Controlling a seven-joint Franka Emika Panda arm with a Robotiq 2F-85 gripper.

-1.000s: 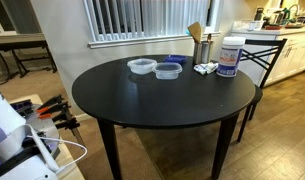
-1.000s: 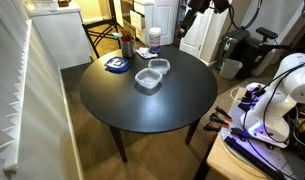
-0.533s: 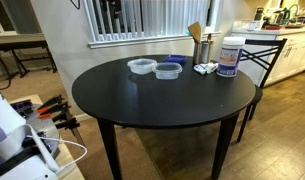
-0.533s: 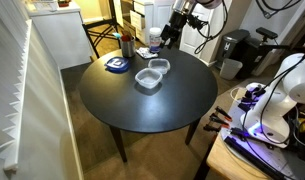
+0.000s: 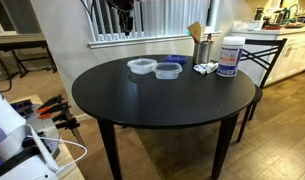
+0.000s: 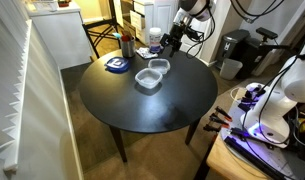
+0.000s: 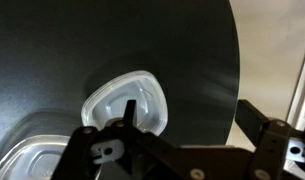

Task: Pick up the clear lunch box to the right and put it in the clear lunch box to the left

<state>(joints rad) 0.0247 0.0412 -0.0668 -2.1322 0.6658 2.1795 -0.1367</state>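
The clear lunch box to the right [image 5: 169, 70], faintly bluish at the rim, sits on the round black table [image 5: 162, 105] beside the clear lunch box to the left [image 5: 141, 66], which looks whitish. Both show in the other exterior view, bluish [image 6: 159, 67] and whitish [image 6: 147, 79]. My gripper [image 6: 171, 41] hangs open and empty above the table's far side, apart from both tubs, and shows at the top edge in an exterior view [image 5: 120, 6]. The wrist view shows my open jaws [image 7: 189, 110] over one tub [image 7: 127, 98] and part of a second [image 7: 32, 155]; I cannot tell which is which.
A flat dark-blue lid [image 6: 116, 65] lies near the tubs. A metal can [image 5: 202, 50], a white bottle [image 5: 229, 57] and small white items [image 5: 205, 68] stand towards the table's edge. A chair [image 5: 262, 55] stands beside the table.
My arm has come down from above towards the tubs. It now shows at the top edge of an exterior view where it did not before. The tubs have not moved.
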